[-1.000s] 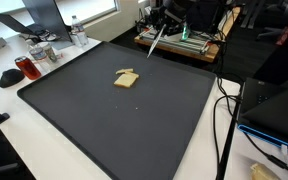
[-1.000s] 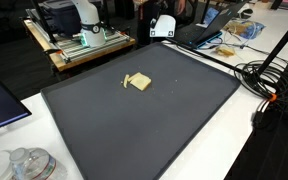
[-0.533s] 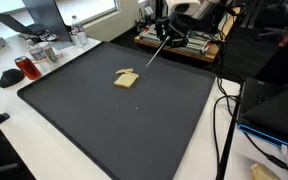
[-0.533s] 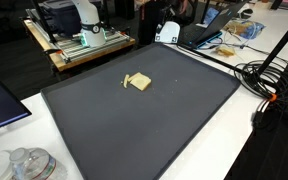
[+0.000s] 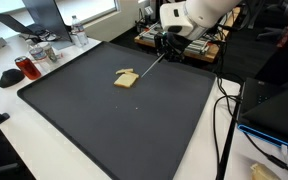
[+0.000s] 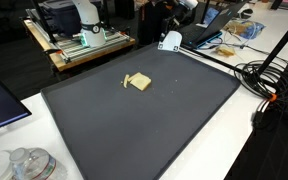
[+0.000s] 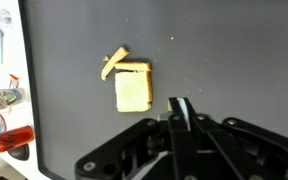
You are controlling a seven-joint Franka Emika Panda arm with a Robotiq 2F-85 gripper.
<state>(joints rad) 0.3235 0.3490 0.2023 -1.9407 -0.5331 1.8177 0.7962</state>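
Observation:
A tan square slice of bread (image 5: 127, 79) (image 6: 139, 82) (image 7: 134, 90) lies on the dark mat (image 5: 124, 125) (image 6: 154, 125) (image 7: 214, 50), with a small tan strip (image 7: 114, 64) at its corner. My gripper (image 5: 165, 45) (image 6: 168, 40) (image 7: 181, 120) hangs over the mat's far edge, shut on a thin light utensil (image 5: 152, 60) (image 7: 180, 106). The utensil slants down toward the bread, and its tip stops short of the slice, apart from it. In the wrist view the bread lies just left of the blade's end.
A wooden bench with equipment (image 5: 189, 45) (image 6: 84, 45) stands behind the mat. Bottles (image 5: 77, 37) and a red can (image 5: 26, 68) sit beside one mat corner. Cables (image 5: 224, 110) (image 6: 269, 80) run along another side. Clear jars (image 6: 24, 163) stand near a corner.
The arm has come down over the mat's far edge. The utensil's tip has come closer to the bread. The bread has not moved.

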